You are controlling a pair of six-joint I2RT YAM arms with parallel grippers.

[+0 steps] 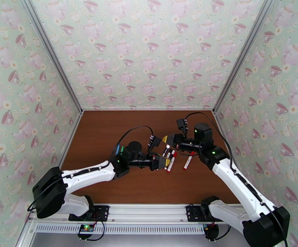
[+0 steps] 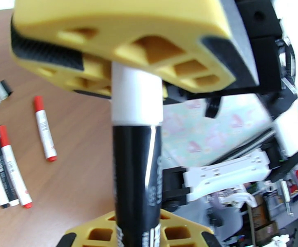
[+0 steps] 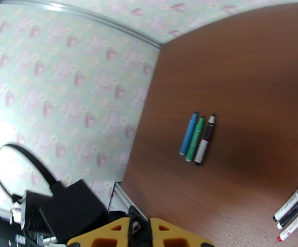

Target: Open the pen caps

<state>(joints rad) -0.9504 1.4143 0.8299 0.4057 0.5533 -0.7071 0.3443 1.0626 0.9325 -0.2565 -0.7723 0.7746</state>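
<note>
The left hand (image 1: 163,162) pinches the lower barrel of a black pen (image 2: 136,173), and the right hand (image 1: 166,141) is clamped on its white upper end. Red pen caps (image 2: 38,103) sit on pens (image 2: 46,134) lying on the bench (image 2: 83,178).

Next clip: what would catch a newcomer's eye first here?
A black pen held between both hands above mid-table: the left hand grips its barrel, the right hand clamps its white end. Beside them, red-capped pens lie loose on the brown table.
</note>
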